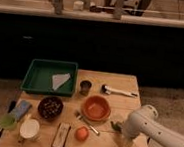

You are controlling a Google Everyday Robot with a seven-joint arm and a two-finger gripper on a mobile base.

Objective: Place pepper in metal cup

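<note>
One slim dark green pepper (115, 125) lay on the light wooden tabletop (125, 104), just off the front right rim of the single orange bowl (96, 108). One small dull grey metal cup (85, 87) stood upright behind that bowl, just beside the right wall of the one green plastic tray (34, 81). The tray held a single white scrap of paper (60, 80).

Also on the tabletop were:
- one dark bowl (50, 107) with dark contents
- one white mug (29, 129)
- one light green plastic cup (8, 122)
- one round orange fruit (81, 133)
- one flat light tan bar with dark edges (61, 135)
- one slim metal utensil (88, 124) lying slantwise in front of the orange bowl
- one white-handled tool (118, 91) lying to the right of the metal cup

The robot's one white arm (147, 124) came in from the right and bent down to the gripper (126, 145). The gripper hung over the front right corner of the tabletop, close to both edges. Its fingers stood wide apart with nothing between them. The pepper lay apart from the fingers, near them, behind and to their left, and close to the arm's lower link.

The orange bowl sat between the pepper and the metal cup. Bare wood lay to the right of the orange bowl, between the white-handled tool and the arm, and along the front edge between the fruit and the gripper. The left half of the tabletop was crowded.
</note>
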